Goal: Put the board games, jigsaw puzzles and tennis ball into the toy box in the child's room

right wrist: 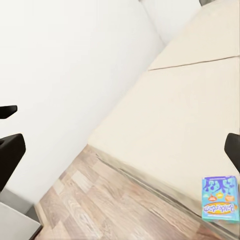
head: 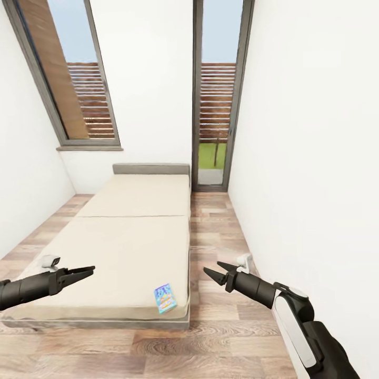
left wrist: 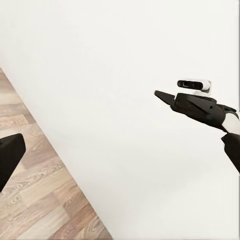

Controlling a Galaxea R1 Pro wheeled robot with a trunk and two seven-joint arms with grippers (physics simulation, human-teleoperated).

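My left jaws (head: pixel 89 271) are nearly together, my right jaws (head: pixel 211 270) apart, both empty. A small blue board game (head: pixel 165 298) lies near the bed's (head: pixel 131 237) foot corner.

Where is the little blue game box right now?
In the head view, the blue board game lies flat on the bed, at its near right corner, between the two hands and closer to the right hand.

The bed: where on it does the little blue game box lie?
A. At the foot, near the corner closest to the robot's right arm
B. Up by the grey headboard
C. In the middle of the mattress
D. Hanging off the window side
A: the blue game box sits on the bed at its near corner, far from the headboard.
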